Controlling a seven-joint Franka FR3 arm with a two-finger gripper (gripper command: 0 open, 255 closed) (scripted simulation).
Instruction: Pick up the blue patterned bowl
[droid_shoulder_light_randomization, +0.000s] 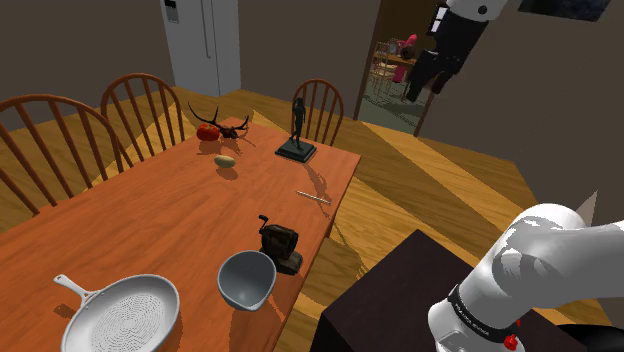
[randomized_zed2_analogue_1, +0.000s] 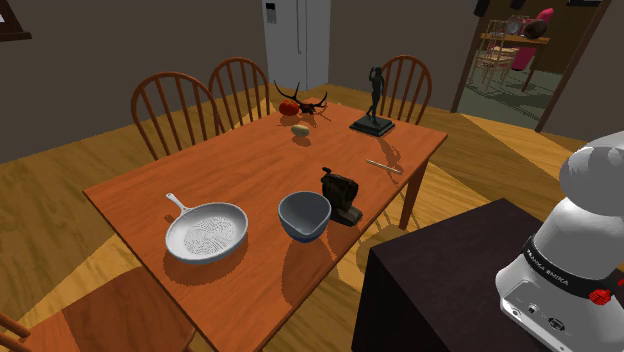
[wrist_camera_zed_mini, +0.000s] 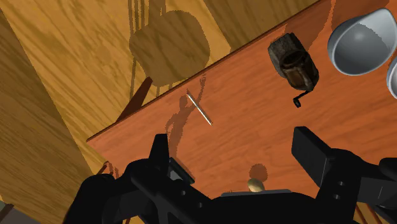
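One bowl (droid_shoulder_light_randomization: 247, 278) (randomized_zed2_analogue_1: 304, 215) (wrist_camera_zed_mini: 359, 41) stands upright on the wooden bench (droid_shoulder_light_randomization: 150, 220) (randomized_zed2_analogue_1: 230, 170), near the long edge that faces the stand (droid_shoulder_light_randomization: 390, 300) (randomized_zed2_analogue_1: 440, 270). It looks plain grey-blue, and I can make out no pattern on it. It sits between one white perforated pan (droid_shoulder_light_randomization: 125, 315) (randomized_zed2_analogue_1: 207, 232) with a long handle and one dark brown grinder (droid_shoulder_light_randomization: 280, 245) (randomized_zed2_analogue_1: 342, 195) (wrist_camera_zed_mini: 292, 63) with a crank. The grinder is just beside the bowl and a narrow gap shows between them.

Further along the same edge lies one thin metal rod (droid_shoulder_light_randomization: 313, 197) (randomized_zed2_analogue_1: 383, 166) (wrist_camera_zed_mini: 199, 107). At the far end stand one dark statuette (droid_shoulder_light_randomization: 297, 130) (randomized_zed2_analogue_1: 374, 100) on a flat base, one pale potato-like lump (droid_shoulder_light_randomization: 225, 160) (randomized_zed2_analogue_1: 299, 130) (wrist_camera_zed_mini: 256, 185), and one red thing (droid_shoulder_light_randomization: 208, 131) (randomized_zed2_analogue_1: 289, 107) with dark antlers over it.

The second exterior view shows four wooden chairs around the bench: two (randomized_zed2_analogue_1: 175, 105) (randomized_zed2_analogue_1: 238, 85) along the far side, one (randomized_zed2_analogue_1: 405, 85) at the end and one (randomized_zed2_analogue_1: 120, 310) at the near corner. One pale fridge (droid_shoulder_light_randomization: 205, 40) (randomized_zed2_analogue_1: 295, 40) stands against the back wall.

The two black fingers (wrist_camera_zed_mini: 312, 153) (droid_shoulder_light_randomization: 418, 80) stand wide apart with nothing between them. In the shoulder view they hang high in front of the doorway, well apart from the bowl. The wrist view looks down past them onto the rod end of the bench.
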